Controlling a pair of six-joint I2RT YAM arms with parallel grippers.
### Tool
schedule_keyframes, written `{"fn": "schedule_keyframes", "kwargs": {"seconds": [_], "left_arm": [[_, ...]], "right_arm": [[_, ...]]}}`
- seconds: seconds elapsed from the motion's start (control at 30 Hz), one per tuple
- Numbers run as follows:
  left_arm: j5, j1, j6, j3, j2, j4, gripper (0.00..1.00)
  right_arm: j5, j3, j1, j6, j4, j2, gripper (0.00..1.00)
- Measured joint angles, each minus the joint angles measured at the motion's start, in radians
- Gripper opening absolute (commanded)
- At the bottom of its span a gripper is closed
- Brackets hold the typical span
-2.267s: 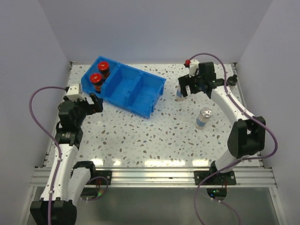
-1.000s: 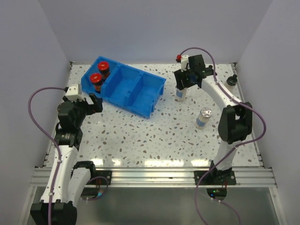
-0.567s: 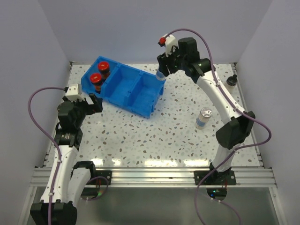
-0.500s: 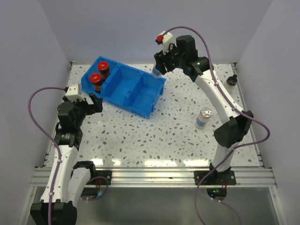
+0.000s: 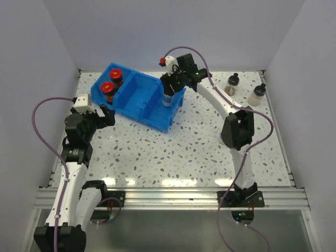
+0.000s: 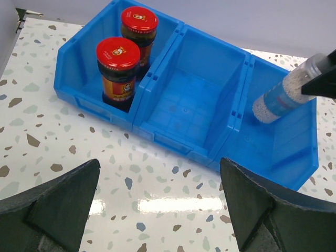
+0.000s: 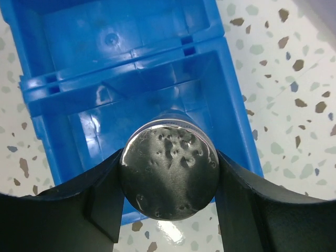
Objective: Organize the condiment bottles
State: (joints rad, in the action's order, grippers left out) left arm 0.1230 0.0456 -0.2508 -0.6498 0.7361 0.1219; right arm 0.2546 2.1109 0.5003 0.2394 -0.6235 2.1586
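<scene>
The right claw (image 5: pixel 169 90) is pinching a silver-capped jar (image 5: pixel 168 100) by its upper part, one finger pressed on each side just under the cap. In the right wrist view the cap fills the gap between the two fingers (image 7: pixel 100 197). The jar, clear with white grains and a blue label, hangs tilted below this claw. Its lower end is inside the end compartment of the blue bin (image 5: pixel 142 98) directly beneath. Whether it touches the bin floor cannot be told.

Two red-capped jars (image 5: pixel 116 75) (image 5: pixel 107 89) with dark contents stand upright, one behind the other. They share the compartment at the opposite end of the bin from the right claw, and the middle compartment lies between them and it.

Two small black-capped bottles (image 5: pixel 232 82) (image 5: pixel 257 95) stand on the bench (image 5: pixel 157 152), well off to the right claw's right.

The left claw (image 5: pixel 105 114) is spread wide and holds nothing. It hangs over the bench with the bin just ahead of it, the red-capped jars nearest.
</scene>
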Motion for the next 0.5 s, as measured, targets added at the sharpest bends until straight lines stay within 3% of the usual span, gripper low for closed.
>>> {"fn": "schedule_keyframes", "kwargs": {"seconds": [0.17, 0.23, 0.27, 0.3, 0.37, 0.43, 0.5], "left_arm": [[0.000, 0.000, 0.000, 0.000, -0.002, 0.000, 1.00], [0.000, 0.000, 0.000, 0.000, -0.002, 0.000, 1.00], [0.000, 0.000, 0.000, 0.000, -0.002, 0.000, 1.00], [0.000, 0.000, 0.000, 0.000, -0.002, 0.000, 1.00], [0.000, 0.000, 0.000, 0.000, -0.002, 0.000, 1.00], [0.000, 0.000, 0.000, 0.000, -0.002, 0.000, 1.00], [0.000, 0.000, 0.000, 0.000, -0.002, 0.000, 1.00]], "right_arm": [[-0.009, 0.000, 0.003, 0.010, -0.010, 0.067, 0.09], [-0.017, 0.000, 0.003, 0.014, -0.011, 0.079, 0.22], [-0.025, 0.000, 0.004, 0.017, -0.012, 0.081, 0.32], [-0.031, 0.000, 0.004, 0.021, -0.013, 0.081, 0.58], [-0.037, 0.002, 0.004, 0.027, -0.010, 0.081, 0.85], [-0.042, 0.004, 0.004, 0.033, -0.006, 0.081, 0.99], [-0.047, 0.010, 0.004, 0.047, 0.000, 0.081, 0.99]]}}
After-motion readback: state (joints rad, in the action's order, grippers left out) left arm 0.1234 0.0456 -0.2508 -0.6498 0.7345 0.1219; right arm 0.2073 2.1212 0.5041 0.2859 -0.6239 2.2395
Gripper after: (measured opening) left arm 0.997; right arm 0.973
